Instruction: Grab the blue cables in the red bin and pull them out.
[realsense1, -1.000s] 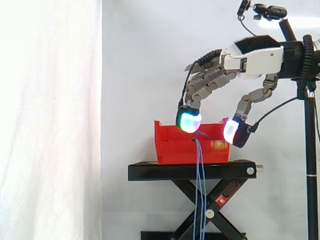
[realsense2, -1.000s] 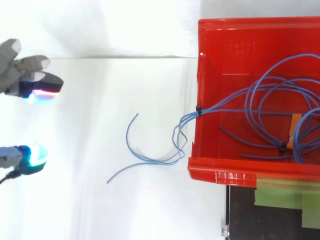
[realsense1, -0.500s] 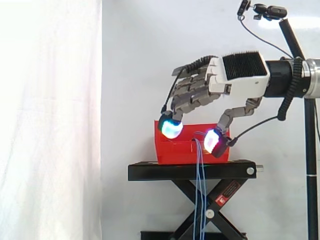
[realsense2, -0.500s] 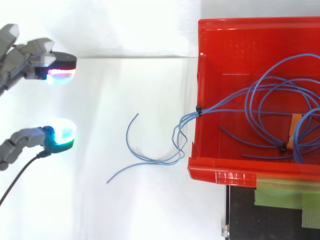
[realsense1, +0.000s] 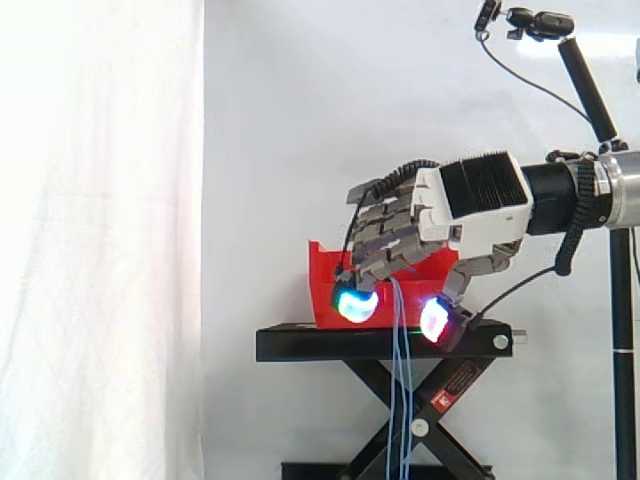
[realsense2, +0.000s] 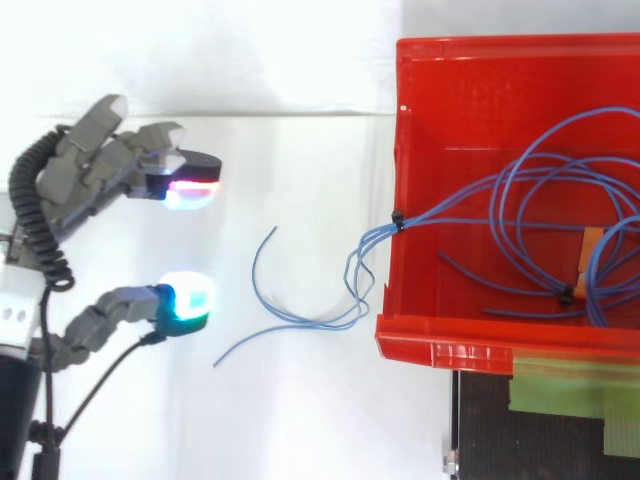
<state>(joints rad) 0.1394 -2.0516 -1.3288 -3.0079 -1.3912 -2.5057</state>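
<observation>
Red bin (realsense2: 470, 100) ahead of robot hand (realsense2: 85, 175) contains thin, looped blue cables (realsense2: 420, 213), ends hanging outside; robot hand spread, empty.

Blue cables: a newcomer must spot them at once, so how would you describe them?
Find the red bin on the black stand. Inside it lie the blue cables, thin looped strands bunched by a small black tie at the bin's wall, their ends spilling over and hanging down. Only they are thin and blue.
</observation>
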